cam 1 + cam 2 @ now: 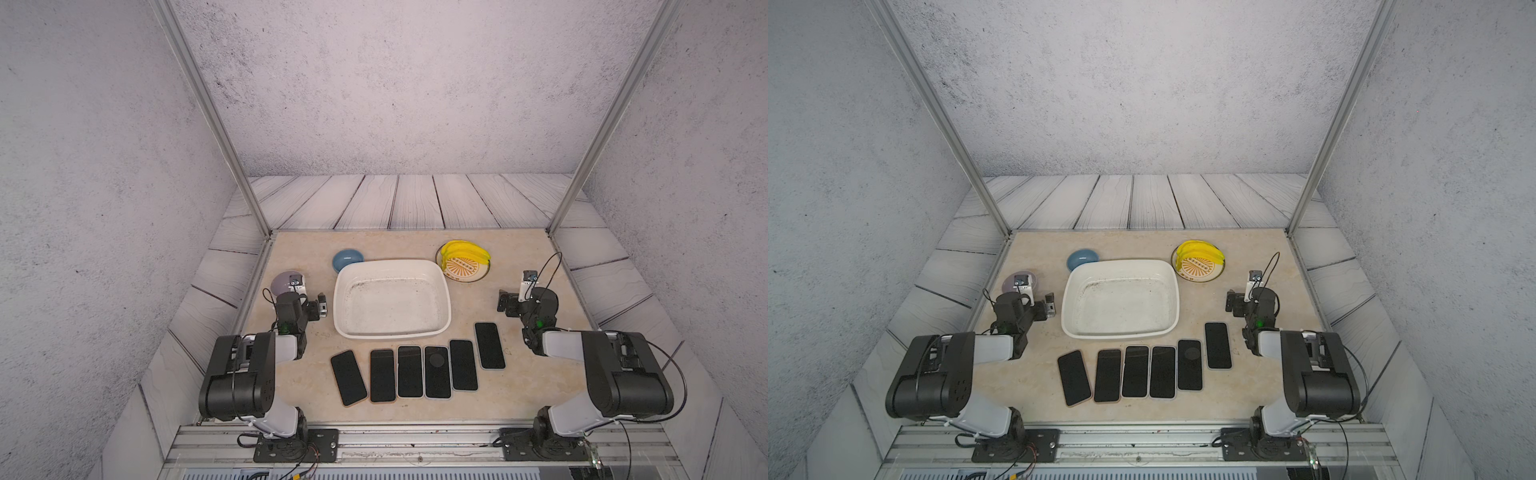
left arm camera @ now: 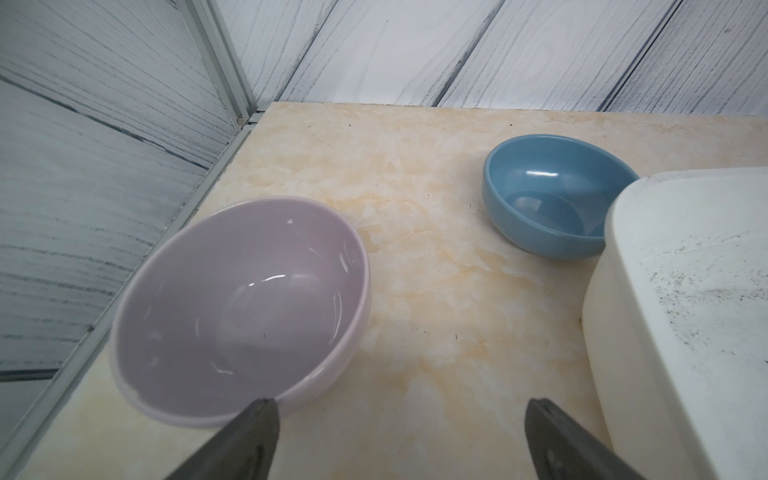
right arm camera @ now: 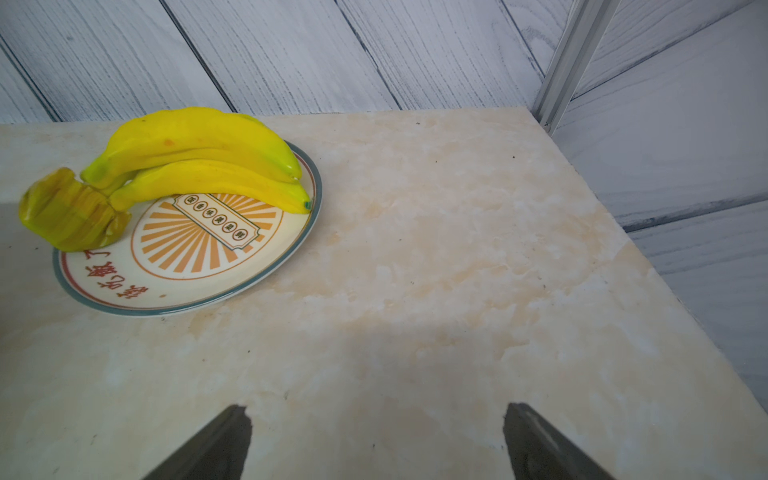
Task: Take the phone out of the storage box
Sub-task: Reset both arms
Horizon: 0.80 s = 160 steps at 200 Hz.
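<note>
Flanking the storage box (image 1: 338, 299), the left gripper (image 2: 399, 405) and right gripper (image 3: 376, 409) are hanging with jaws spread wide, gripping nothing. The box is holding no phone. Six phones (image 1: 409, 371) are lying flat on the table (image 1: 519, 390) in a row along its robot-facing side, long axes pointing roughly away from the robot. The task is looking complete.

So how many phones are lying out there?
6, flat on the table in a row before the storage box: leftmost phone, second phone, third phone, fourth phone, fifth phone, rightmost phone. The box looks empty; none seems hidden.
</note>
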Available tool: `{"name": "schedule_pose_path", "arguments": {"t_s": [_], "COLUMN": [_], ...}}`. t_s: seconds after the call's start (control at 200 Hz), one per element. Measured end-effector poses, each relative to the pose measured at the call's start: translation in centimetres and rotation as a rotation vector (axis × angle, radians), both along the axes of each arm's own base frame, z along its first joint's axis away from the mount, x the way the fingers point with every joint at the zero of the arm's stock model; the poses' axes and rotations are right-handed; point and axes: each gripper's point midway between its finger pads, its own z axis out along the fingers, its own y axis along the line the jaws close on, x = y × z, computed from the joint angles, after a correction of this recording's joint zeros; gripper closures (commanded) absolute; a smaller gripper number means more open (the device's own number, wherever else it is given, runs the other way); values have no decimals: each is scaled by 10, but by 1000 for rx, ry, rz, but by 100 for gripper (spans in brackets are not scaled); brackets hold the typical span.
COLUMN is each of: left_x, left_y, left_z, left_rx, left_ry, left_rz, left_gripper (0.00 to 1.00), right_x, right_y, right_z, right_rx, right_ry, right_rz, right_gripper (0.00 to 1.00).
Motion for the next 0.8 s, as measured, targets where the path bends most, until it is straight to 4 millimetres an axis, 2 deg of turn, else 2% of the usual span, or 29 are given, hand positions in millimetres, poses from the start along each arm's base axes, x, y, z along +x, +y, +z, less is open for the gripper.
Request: {"name": "schedule_pose_path", "arguments": {"t_s": [0.5,0.676,0.741,0.801], "left_x": [0,0,0,0], "left_y": [0,0,0,0], "left_z": [0,0,-1,-1], "left_rx": [0,0,0,0], "left_ry": [1,2,4,4], "left_rz": [0,0,0,0], "left_gripper": [2,2,1,2], "right_x": [-3,0,1,1], "right_y": [1,6,6,6], "right_z": [1,27,25,13], "right_rx": [2,6,6,6], "right_ry": [17,-34,-40,-34], "right_rz": [8,34,38,38], "right_gripper": [1,0,0,0]}}
